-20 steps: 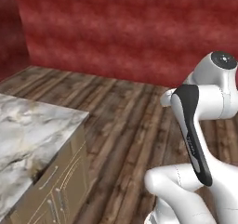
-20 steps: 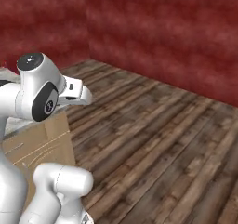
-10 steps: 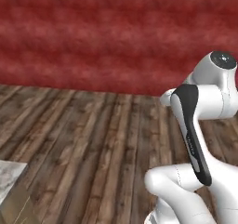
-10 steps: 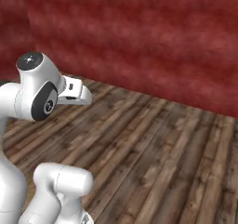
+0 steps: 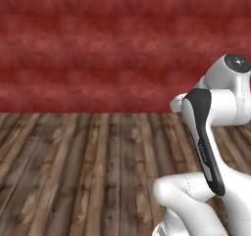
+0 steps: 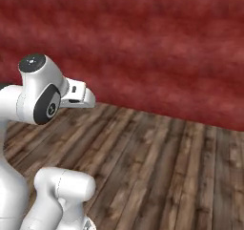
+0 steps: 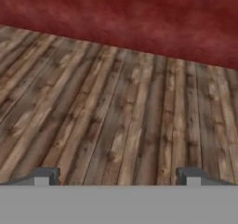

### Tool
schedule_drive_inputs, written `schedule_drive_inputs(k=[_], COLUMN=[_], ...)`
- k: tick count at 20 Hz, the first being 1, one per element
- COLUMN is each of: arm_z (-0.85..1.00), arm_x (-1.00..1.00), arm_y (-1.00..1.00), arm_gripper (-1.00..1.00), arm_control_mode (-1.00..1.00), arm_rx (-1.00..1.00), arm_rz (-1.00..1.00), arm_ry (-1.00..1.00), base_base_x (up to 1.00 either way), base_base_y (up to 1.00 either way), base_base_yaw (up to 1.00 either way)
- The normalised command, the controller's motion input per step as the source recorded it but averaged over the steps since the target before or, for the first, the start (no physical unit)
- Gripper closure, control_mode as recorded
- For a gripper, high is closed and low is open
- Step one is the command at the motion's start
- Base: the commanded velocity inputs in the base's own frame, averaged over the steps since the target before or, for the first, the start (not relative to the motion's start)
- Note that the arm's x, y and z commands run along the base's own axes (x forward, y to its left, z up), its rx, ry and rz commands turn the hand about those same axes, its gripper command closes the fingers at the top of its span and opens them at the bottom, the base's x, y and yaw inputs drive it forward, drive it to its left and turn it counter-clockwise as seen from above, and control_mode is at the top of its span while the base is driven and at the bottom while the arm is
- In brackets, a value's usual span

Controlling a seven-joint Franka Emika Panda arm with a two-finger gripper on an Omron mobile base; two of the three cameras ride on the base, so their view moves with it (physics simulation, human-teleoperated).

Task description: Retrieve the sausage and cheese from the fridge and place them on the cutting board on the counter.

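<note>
Two fingertips of the gripper stand wide apart, empty, above bare plank floor running to the red wall.

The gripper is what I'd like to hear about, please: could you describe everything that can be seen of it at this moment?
In the hand view, the gripper shows as two small grey, blocky fingertips rising at the bottom, far apart, so it stands open. Nothing lies between them and nothing touches them. It looks out over the floor of worn brown wooden planks towards a mottled red wall. In the right base view, the white hand juts forward from the arm's dark-jointed wrist, held above the planks.
</note>
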Motion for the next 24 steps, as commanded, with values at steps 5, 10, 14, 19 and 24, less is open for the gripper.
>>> schedule_drive_inputs(k=[5,10,14,19,24], arm_z=[0.00,0.00,0.00,0.00,0.00], arm_x=[0.00,0.00,0.00,0.00,0.00], arm_y=[0.00,0.00,0.00,0.00,0.00], arm_gripper=[-1.00,-1.00,-1.00,-1.00,-1.00], arm_control_mode=[1.00,1.00,1.00,1.00,1.00], arm_rx=[0.00,0.00,0.00,0.00,0.00], arm_rz=[0.00,0.00,0.00,0.00,0.00], arm_ry=[0.00,0.00,0.00,0.00,0.00], base_base_x=[0.72,0.60,0.85,0.76,0.97], base_base_y=[-0.35,-0.24,-0.48,-0.56,-0.73], base_base_yaw=[-0.55,-0.63,-0.49,-0.52,-0.35])
